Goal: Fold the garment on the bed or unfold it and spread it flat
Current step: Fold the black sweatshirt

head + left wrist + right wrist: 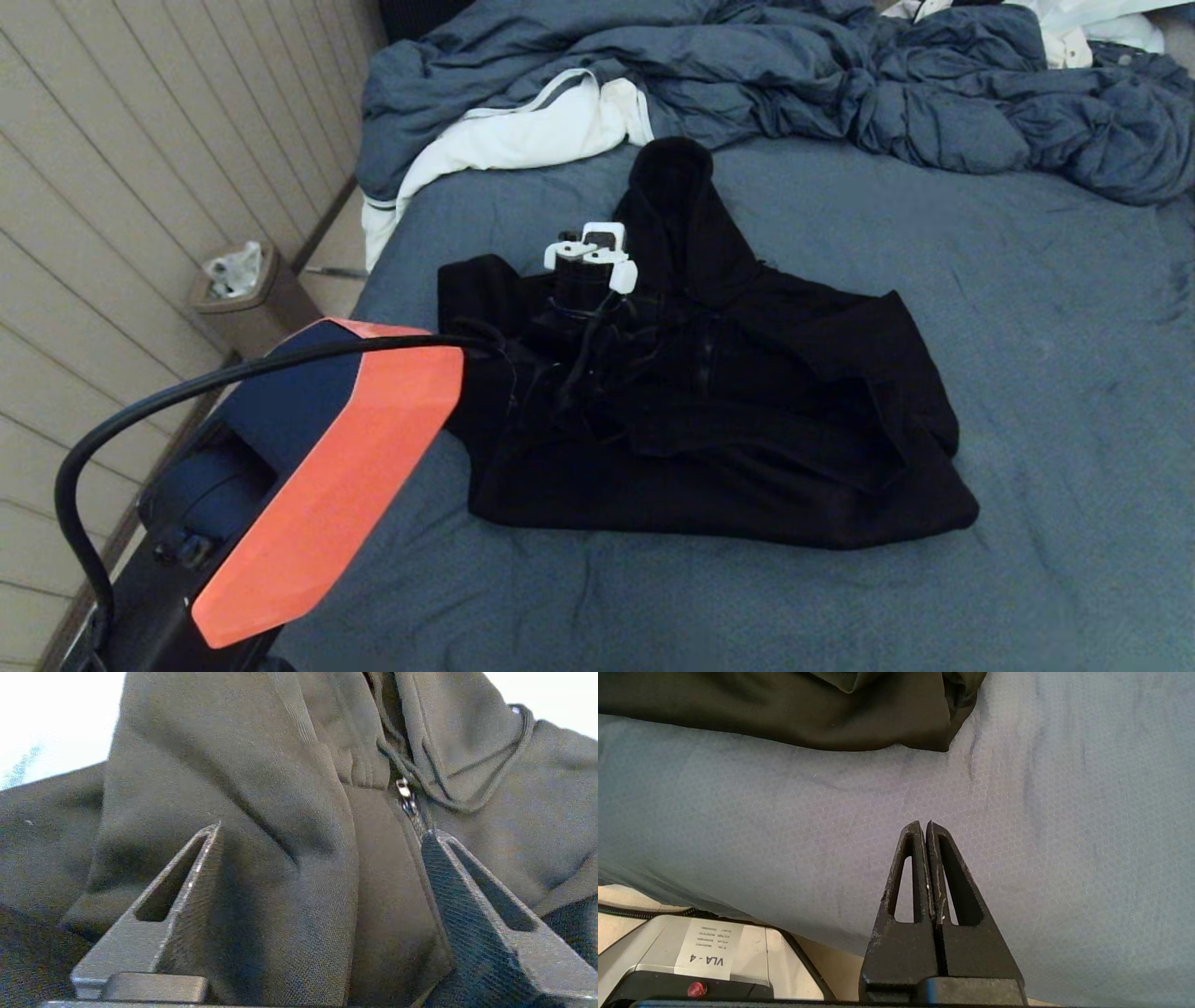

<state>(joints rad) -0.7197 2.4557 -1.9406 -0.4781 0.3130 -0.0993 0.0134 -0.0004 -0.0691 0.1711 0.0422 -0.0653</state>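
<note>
Two grippers were in your views, only one over the black hoodie (709, 411), which lay loosely bunched on the bed (1027, 373). Your left gripper (322, 833) hung just above the garment with its fingers (187, 891) spread wide and nothing between them but the fabric beneath; the zipper pull (404, 788) sat just beyond the far fingertip, beside the drawstring (397, 756). Your right gripper (923, 826) was pressed closed and empty over bare sheet, the hoodie's hem well ahead of it.

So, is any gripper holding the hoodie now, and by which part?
No. The left gripper is open over the hoodie near its zipper; the right gripper is shut and empty.
</note>
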